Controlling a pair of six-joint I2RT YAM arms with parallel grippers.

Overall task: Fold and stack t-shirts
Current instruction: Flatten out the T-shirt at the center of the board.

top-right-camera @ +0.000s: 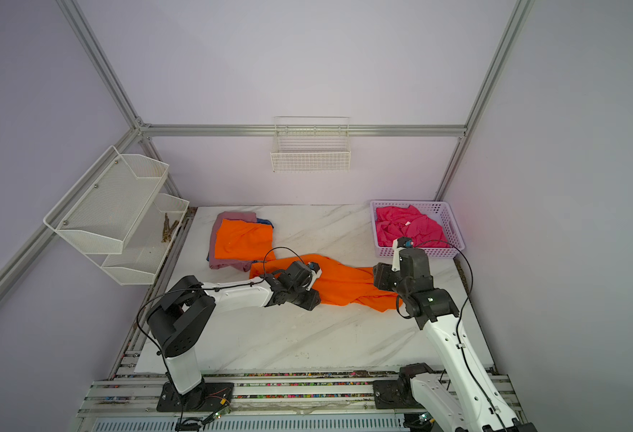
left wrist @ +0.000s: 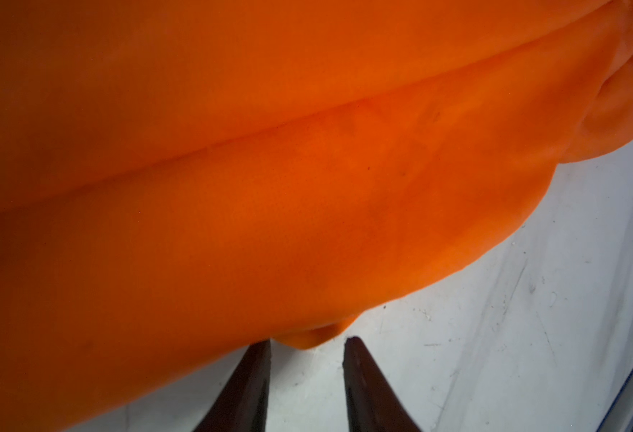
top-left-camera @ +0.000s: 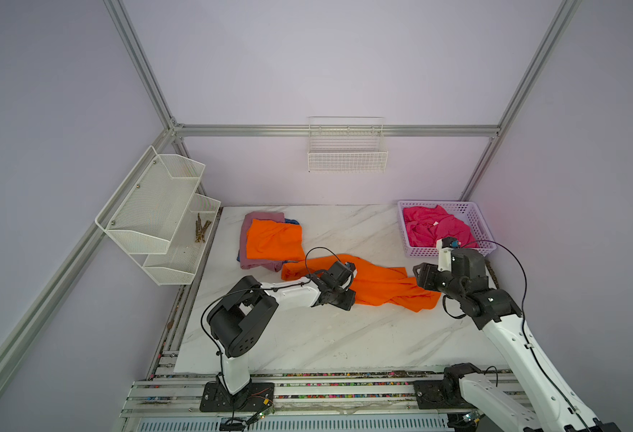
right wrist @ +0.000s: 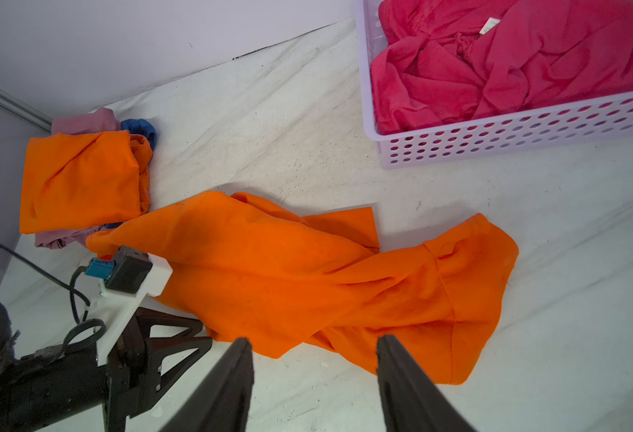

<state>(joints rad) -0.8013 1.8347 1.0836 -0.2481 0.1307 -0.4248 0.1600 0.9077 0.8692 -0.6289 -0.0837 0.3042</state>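
A crumpled orange t-shirt (top-left-camera: 382, 284) (top-right-camera: 345, 284) lies twisted across the middle of the marble table. My left gripper (left wrist: 307, 342) is low at its near edge and open. One finger (left wrist: 255, 374) touches the hem, and a small fold of cloth hangs just ahead of the gap. Over the shirt's right end (right wrist: 438, 299) my right gripper (right wrist: 313, 344) hovers open and holds nothing. At the back left a folded orange t-shirt (top-left-camera: 274, 239) lies on a mauve t-shirt (top-left-camera: 259, 217), with a blue t-shirt (top-left-camera: 292, 221) peeking out. A hot pink t-shirt (top-left-camera: 431, 224) is bunched in the basket.
The lavender perforated basket (top-left-camera: 446, 252) stands at the back right, just behind my right wrist. A white mesh shelf (top-left-camera: 150, 213) hangs on the left wall, and a wire basket (top-left-camera: 346, 157) on the back wall. Aluminium rails (top-left-camera: 307, 389) run along the table's front.
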